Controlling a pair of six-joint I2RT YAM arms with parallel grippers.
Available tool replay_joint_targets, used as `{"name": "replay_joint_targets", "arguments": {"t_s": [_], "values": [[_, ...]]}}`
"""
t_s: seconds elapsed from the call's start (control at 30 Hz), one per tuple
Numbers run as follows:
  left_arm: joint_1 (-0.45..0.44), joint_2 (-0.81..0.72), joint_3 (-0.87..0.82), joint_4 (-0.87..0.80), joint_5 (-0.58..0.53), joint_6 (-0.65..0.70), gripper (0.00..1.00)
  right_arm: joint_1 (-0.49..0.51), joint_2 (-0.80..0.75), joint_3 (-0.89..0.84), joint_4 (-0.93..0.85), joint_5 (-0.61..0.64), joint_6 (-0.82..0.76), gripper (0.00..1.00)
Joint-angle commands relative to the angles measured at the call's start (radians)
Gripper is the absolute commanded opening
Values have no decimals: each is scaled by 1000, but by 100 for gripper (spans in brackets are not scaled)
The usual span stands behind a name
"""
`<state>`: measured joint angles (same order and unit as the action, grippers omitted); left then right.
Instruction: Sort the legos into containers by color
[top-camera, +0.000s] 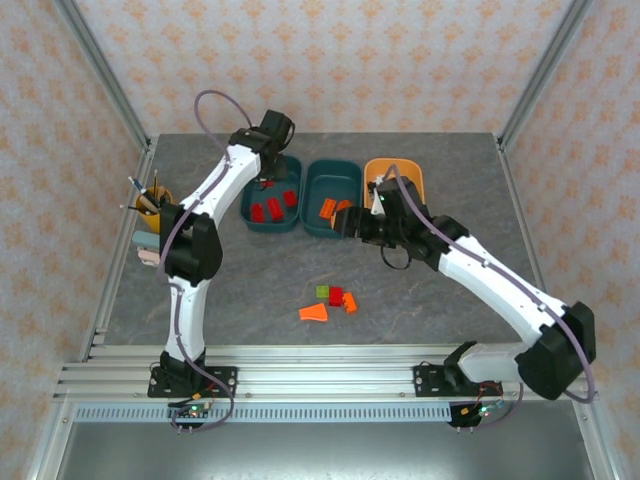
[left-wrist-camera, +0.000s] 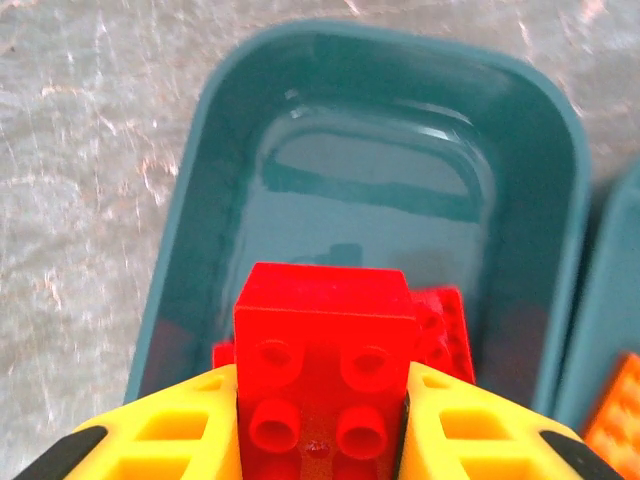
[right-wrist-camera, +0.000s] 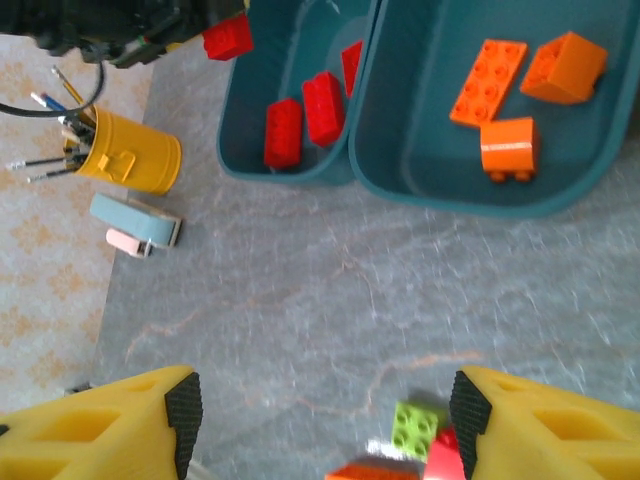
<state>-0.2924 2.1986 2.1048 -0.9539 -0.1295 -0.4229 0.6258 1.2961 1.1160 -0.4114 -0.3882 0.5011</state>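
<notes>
Left gripper (left-wrist-camera: 322, 425) was clenched on a red brick (left-wrist-camera: 325, 360), studs toward the wrist camera, and held clear above the left teal tray (left-wrist-camera: 545, 210); the tray floor lay directly beneath and ahead of the fingers, with other red bricks (right-wrist-camera: 320, 105) resting on it; judged reason for the hold: a carry poised to drop red among red, release not yet made. Right gripper (right-wrist-camera: 325, 415) was released, jaws wide, only bare table between them; beyond its fingertips sat the middle teal tray (right-wrist-camera: 450, 195) with three orange bricks (right-wrist-camera: 510, 90) inside. Just inside one finger lay a green brick (right-wrist-camera: 418, 428) touching a loose red brick (right-wrist-camera: 446, 458); in the top view an orange wedge (top-camera: 316, 313) lay with them, on the base side of the gripper. Judged: the wide stance suited a descent onto this unsorted group. Orange tray (top-camera: 412, 178) sat behind the right wrist, contents mostly hidden by the arm; green presumably belonged there.
</notes>
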Motion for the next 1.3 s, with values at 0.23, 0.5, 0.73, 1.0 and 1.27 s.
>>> {"name": "replay_joint_targets", "arguments": {"t_s": [0.23,0.5,0.73,1.0,1.27], "values": [[21,243,256,-76,-194,20,34,3,120,105,124,39,83,69],[17,321,262,-80,-202,-5,41,3,106,78,96,50,96,69],[13,304,245,-94,-193,-10,54,2,102,73,18,52,47,69],[-28,147,231,-100,-192,-23,67,10,55,60,-230,135,-192,68],[-84,-255,-167,30,-52,-143,72,117,11,-58,-497,127,-289,65]]}}
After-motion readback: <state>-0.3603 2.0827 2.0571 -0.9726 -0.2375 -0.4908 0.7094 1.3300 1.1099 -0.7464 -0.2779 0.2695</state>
